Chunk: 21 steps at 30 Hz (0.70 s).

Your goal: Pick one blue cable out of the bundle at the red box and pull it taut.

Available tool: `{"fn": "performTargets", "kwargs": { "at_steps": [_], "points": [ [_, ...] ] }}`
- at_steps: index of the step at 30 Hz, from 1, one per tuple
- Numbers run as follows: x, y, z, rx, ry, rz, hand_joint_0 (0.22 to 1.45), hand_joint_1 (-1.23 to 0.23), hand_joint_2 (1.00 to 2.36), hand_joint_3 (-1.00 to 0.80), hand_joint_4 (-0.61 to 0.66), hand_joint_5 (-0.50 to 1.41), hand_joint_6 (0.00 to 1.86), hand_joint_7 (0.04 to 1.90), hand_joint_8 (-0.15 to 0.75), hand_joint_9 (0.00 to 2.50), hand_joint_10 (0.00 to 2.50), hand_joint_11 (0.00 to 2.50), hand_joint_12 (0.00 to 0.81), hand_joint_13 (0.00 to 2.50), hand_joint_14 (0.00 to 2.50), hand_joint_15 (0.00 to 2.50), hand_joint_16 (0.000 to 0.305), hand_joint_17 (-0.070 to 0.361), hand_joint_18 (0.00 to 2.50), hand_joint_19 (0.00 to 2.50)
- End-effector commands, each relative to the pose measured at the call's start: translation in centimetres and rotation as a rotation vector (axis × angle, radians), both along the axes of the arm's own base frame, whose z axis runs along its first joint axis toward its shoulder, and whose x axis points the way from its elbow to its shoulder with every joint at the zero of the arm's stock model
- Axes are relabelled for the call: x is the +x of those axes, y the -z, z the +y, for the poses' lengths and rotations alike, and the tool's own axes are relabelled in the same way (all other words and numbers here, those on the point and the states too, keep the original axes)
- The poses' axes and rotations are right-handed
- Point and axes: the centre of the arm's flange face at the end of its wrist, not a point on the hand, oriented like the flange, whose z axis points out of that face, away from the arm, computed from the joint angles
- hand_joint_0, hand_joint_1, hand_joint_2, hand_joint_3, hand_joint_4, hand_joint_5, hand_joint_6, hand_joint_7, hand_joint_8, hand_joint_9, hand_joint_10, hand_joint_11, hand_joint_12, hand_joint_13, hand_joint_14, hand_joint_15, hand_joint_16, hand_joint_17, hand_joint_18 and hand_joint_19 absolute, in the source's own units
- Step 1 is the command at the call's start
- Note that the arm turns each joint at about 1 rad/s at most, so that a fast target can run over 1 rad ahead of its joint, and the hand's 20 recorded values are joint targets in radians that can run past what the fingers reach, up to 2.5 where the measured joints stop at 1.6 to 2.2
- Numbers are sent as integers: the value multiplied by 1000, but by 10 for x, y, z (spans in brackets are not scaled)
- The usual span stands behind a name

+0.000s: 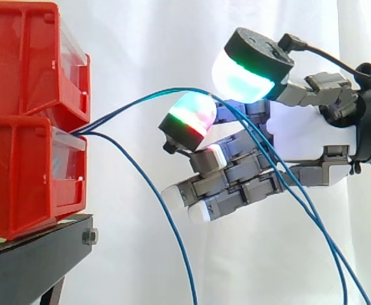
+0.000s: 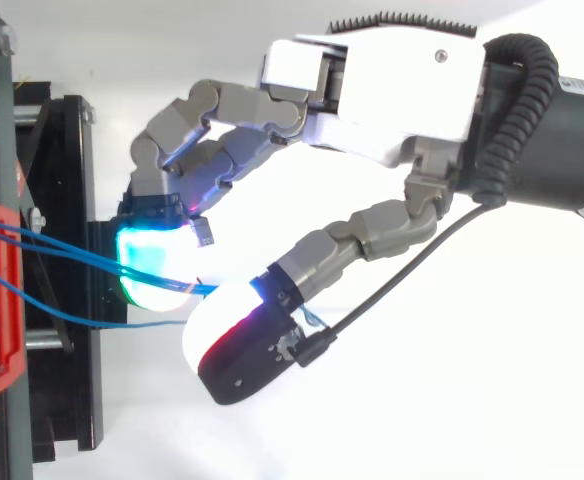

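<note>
The robot hand [image 1: 287,136] curls its glowing pads [image 1: 188,114] around thin blue cables [image 1: 141,99] that arc out from between the stacked red plastic bins [image 1: 26,63] at its 9 o'clock. Two strands appear to run through the pinch together, so a pull could tighten both rather than one. The grip also looks light, and the cable could slip free. A separate loose blue strand [image 1: 173,235] droops toward 6 o'clock, clear of the pads. The black stand [image 1: 33,248] and white curtain [image 1: 141,38] leave the pull path open toward 3 o'clock.
</note>
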Motion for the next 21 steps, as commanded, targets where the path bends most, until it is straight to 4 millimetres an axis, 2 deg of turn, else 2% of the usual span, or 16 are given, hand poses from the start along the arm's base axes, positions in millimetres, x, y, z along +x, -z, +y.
{"fn": "performTargets", "kwargs": {
  "at_steps": [1, 3, 7, 21],
  "points": [
    [0, 0, 0, 1, 0, -1, 423, -818, 1000, -500, 83, -227, 953, 875, 318, 871, 0, 1299, 400, 555, 11, 312, 65, 146, 534, 273],
    [0, -1, 0, 1, 0, -1, 470, -745, 1000, -500, 58, -227, 945, 907, 301, 869, 4, 1291, 382, 544, 12, 325, 61, 138, 500, 292],
    [0, 0, 0, 1, 0, -1, 551, -700, 1000, -500, 31, -221, 935, 961, 274, 881, 7, 1297, 361, 541, 12, 325, 56, 126, 464, 315],
    [0, 0, 0, 1, 0, -1, 673, -785, 1011, -330, -34, -195, 930, 1014, 266, 975, 6, 1372, 348, 578, 13, 327, 53, 119, 493, 312]
  ]
}}
